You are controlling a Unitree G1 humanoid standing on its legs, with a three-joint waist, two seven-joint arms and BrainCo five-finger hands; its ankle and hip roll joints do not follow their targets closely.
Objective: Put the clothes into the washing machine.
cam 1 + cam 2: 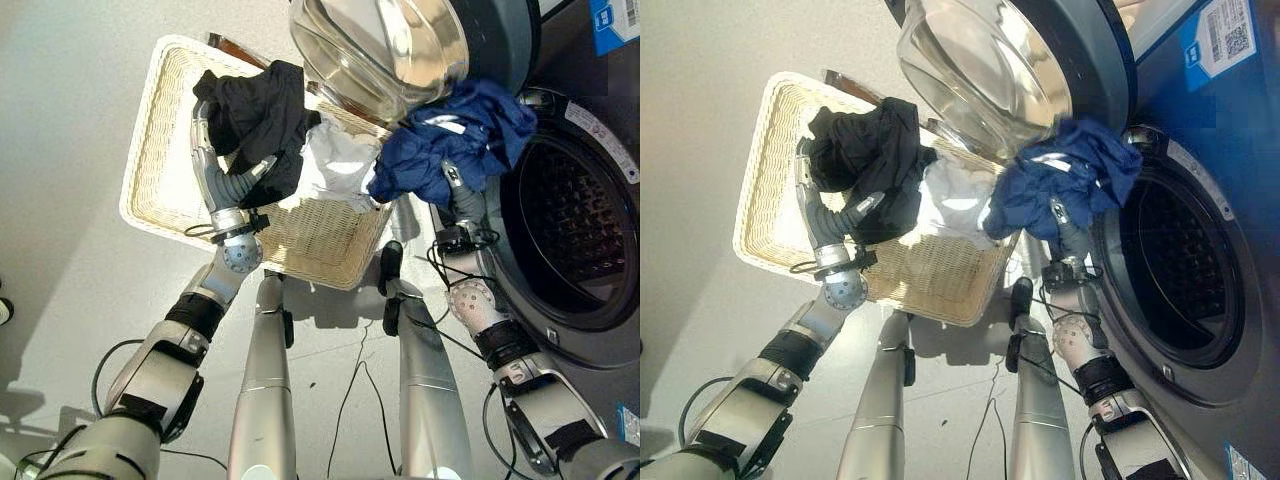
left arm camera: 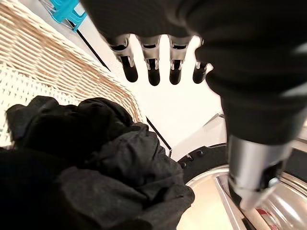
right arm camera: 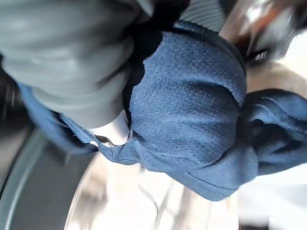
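Note:
My left hand (image 1: 218, 172) reaches into a pale wicker basket (image 1: 150, 130) and holds its fingers open at a black garment (image 1: 260, 110); the bunched cloth (image 2: 96, 158) lies under the fingers (image 2: 153, 67). My right hand (image 1: 460, 195) holds a blue garment (image 1: 460, 130) up just left of the washing machine's round opening (image 1: 570, 230). The blue cloth (image 3: 192, 110) drapes over that hand and hides most of it. A white garment (image 1: 340, 160) lies in the basket between the two hands.
The washer's door with its glass bowl (image 1: 380, 45) stands swung open above the basket's far right corner and over the blue garment. The dark drum sits at the right. Pale floor surrounds the basket on the left.

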